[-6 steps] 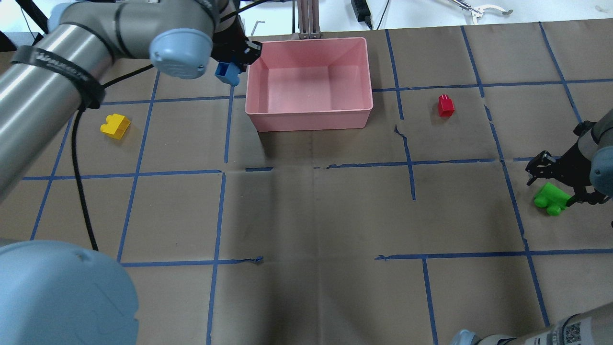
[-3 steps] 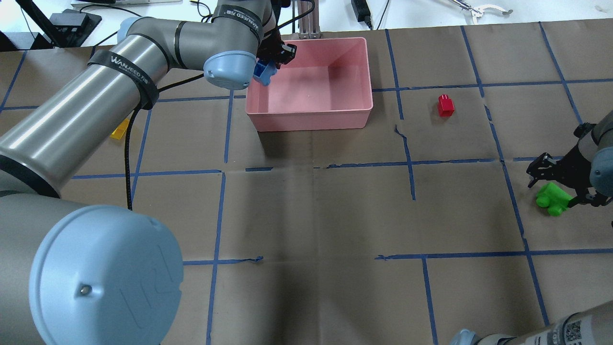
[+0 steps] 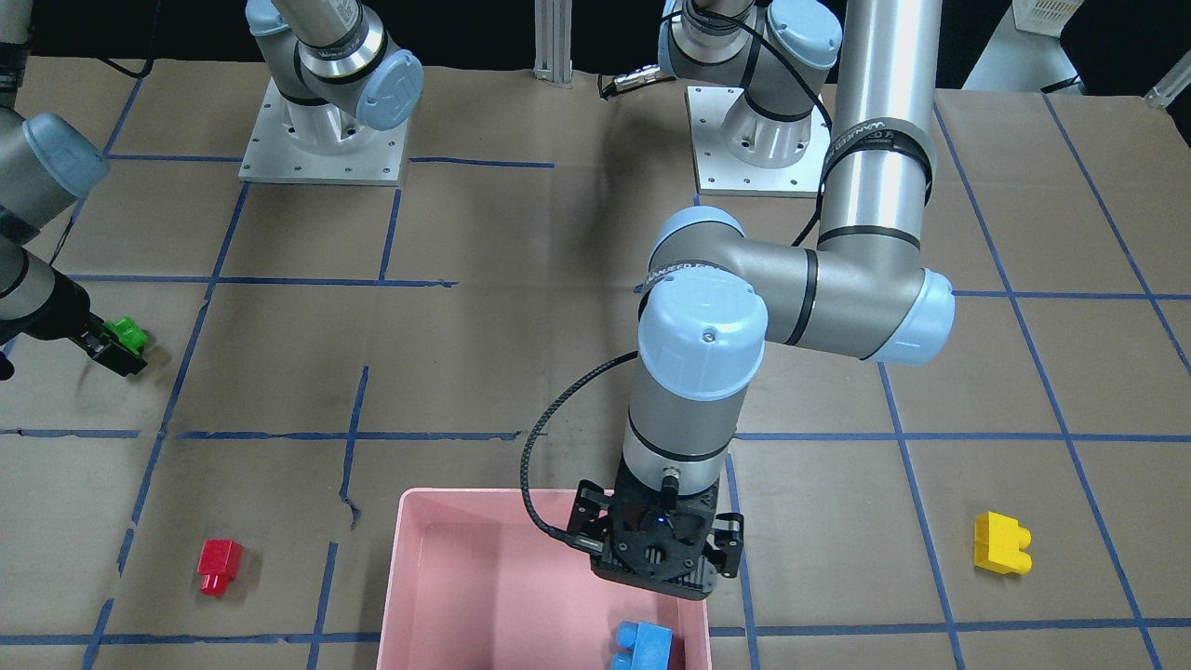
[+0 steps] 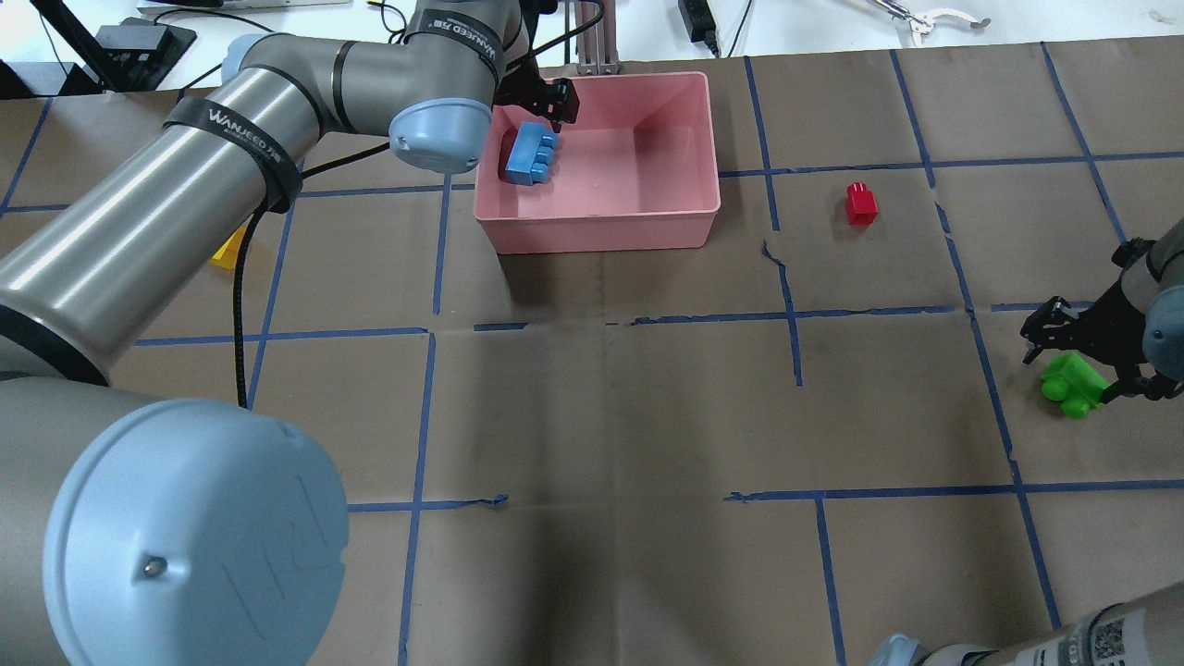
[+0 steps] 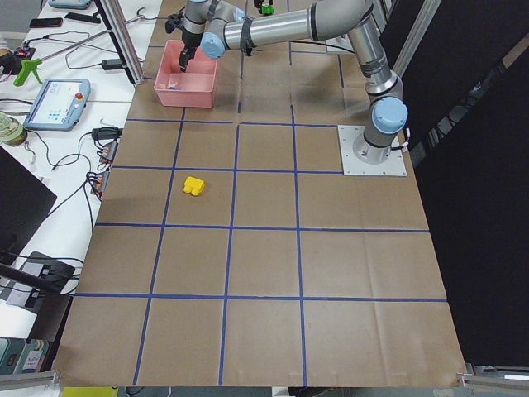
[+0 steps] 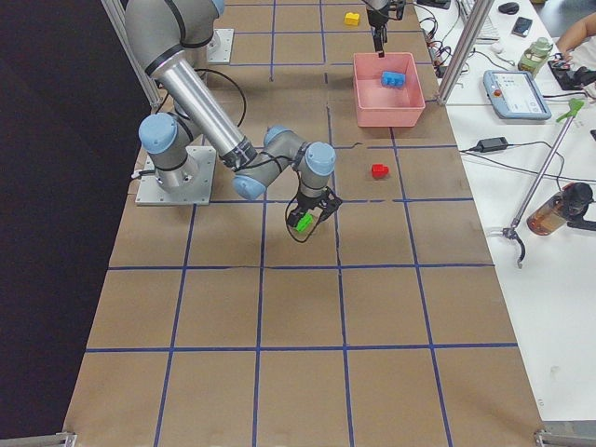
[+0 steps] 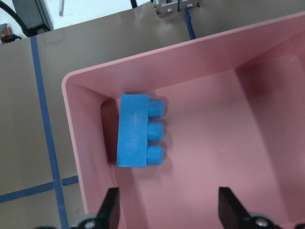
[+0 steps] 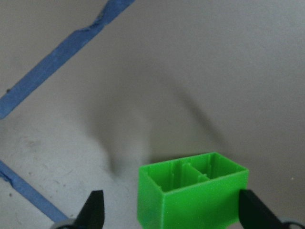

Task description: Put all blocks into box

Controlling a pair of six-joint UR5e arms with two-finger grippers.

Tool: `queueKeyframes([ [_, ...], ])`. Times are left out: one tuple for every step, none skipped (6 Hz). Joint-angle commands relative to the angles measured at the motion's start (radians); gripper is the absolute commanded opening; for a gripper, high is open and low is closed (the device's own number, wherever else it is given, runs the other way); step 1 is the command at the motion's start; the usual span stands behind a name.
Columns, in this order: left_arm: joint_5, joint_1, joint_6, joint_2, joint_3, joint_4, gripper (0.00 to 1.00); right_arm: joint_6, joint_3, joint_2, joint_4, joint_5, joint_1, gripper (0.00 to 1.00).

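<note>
We see the light-blue block (image 4: pixel 531 154) lying on its side inside the pink box (image 4: pixel 601 229), close by the wall on the robot's left, its three studs pointing toward the box's middle. Above it hangs the left gripper (image 7: pixel 167 210), jaws spread and holding nothing. The red block (image 4: pixel 860 203) sits on the tabletop (image 4: pixel 601 416) to the right of the box, well apart from it. The yellow block (image 3: pixel 1000 542) lies off on the left side. Far right, the right gripper (image 8: pixel 172 210) is low over the green block (image 4: pixel 1068 387), jaws apart and straddling it.
</note>
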State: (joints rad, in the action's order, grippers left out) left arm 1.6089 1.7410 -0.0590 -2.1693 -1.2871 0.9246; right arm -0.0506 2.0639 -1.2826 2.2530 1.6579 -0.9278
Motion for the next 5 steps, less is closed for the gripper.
queueKeyframes([
  [-0.001,-0.166,-0.016,0.063,-0.082,0.034,0.99,0.026,0.002,0.002,-0.001,0.025,0.021,0.99],
  [-0.009,-0.292,-0.036,0.13,-0.206,0.033,0.99,0.028,0.002,0.002,-0.001,0.043,0.023,0.99],
  [-0.014,-0.392,-0.077,0.164,-0.294,0.033,0.99,0.034,0.002,0.0,-0.001,0.043,0.023,0.99],
  [-0.059,-0.502,-0.196,0.16,-0.326,0.033,0.99,0.034,0.002,0.0,-0.001,0.042,0.023,0.97],
  [-0.066,-0.568,-0.445,0.129,-0.299,0.03,0.99,0.032,0.002,0.002,-0.007,0.043,0.023,0.78],
])
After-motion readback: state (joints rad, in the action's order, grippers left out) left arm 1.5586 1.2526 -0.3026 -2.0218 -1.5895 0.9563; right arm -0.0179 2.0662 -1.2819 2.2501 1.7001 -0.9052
